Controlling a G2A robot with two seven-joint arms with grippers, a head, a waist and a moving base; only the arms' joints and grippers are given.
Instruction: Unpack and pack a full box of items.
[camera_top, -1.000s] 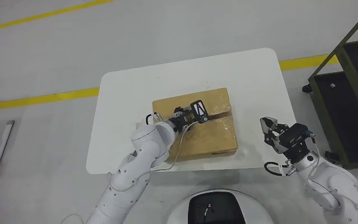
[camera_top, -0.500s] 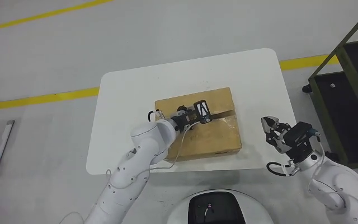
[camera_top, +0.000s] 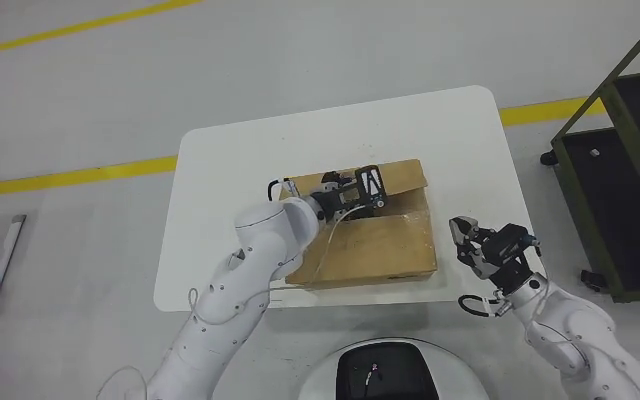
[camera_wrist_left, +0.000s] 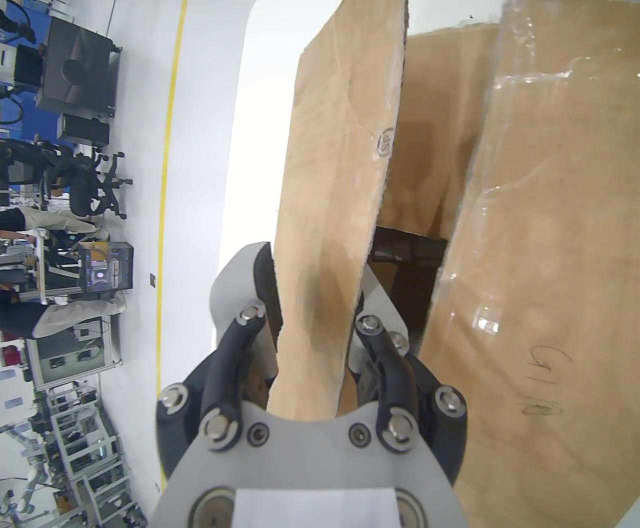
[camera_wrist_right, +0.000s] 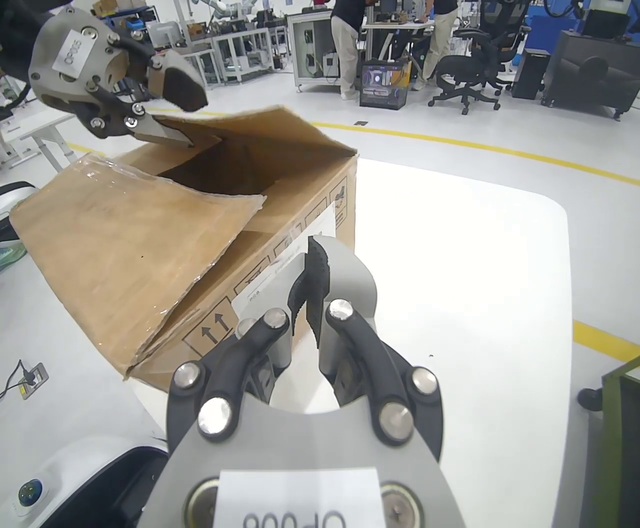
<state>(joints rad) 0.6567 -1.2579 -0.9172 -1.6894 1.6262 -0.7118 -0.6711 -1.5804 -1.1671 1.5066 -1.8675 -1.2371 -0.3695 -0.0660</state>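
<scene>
The left gripper (camera_wrist_left: 315, 280) has a raised, creased cardboard flap (camera_wrist_left: 345, 150) between its opening jaws. The taped brown box (camera_top: 380, 250) stands on the white table (camera_top: 230, 190), just ahead of the right gripper (camera_wrist_right: 322, 272), whose ribbed jaws are pressed together.

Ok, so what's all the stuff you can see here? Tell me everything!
box: one, brown cardboard, middle of the table, partly open.
far flap: one, brown, lifted up.
taped flap: one, brown with clear tape, near side, tilted up.
table: one, white, under the box.
floor lines: two, yellow, beyond the table.
cart: one, dark green, off the table's right end.
left hand: one, grey and black, opening around the far flap.
right hand: one, grey and black, shut, empty, beside the box's right end.
</scene>
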